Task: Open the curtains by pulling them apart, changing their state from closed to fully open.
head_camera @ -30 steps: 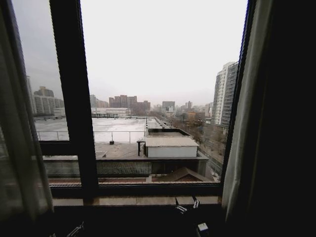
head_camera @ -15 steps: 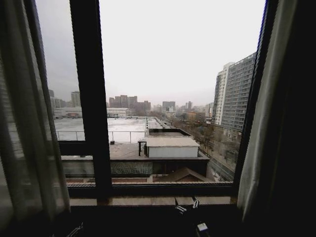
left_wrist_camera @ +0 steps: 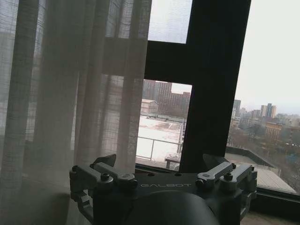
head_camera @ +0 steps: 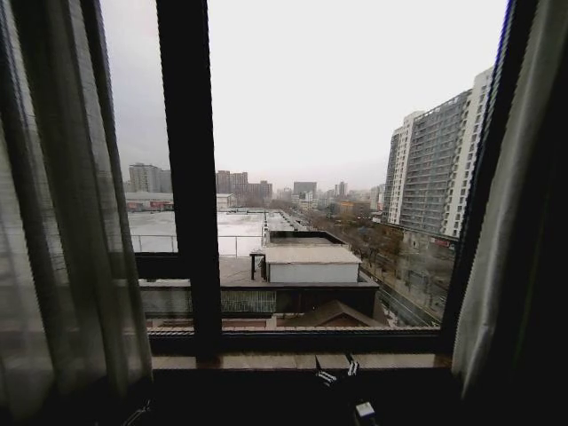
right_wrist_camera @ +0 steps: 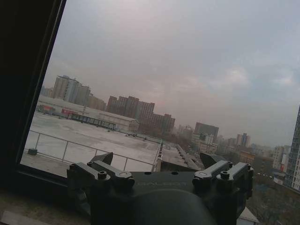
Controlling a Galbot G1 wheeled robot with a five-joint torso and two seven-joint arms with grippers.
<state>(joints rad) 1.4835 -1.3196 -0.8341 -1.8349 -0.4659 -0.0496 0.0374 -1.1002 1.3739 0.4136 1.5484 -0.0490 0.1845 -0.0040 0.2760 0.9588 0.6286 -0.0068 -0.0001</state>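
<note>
Sheer white pleated curtains (head_camera: 62,222) hang bunched at the window's sides.

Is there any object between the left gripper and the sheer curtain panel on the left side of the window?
Nothing visible. In the left wrist view the left gripper is open, and the left curtain panel hangs just beyond it, beside the black window frame bar.

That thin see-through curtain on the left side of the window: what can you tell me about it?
The left curtain is a sheer white, loosely woven panel hanging in long vertical pleats, greyer where the folds bunch. Buildings and the black window frame show faintly through it. It is drawn aside to the window's left edge, its inner edge beside the frame's upright bar, and it falls past the sill. The left gripper sits near it with open jaws, holding nothing; no contact is visible.
</note>
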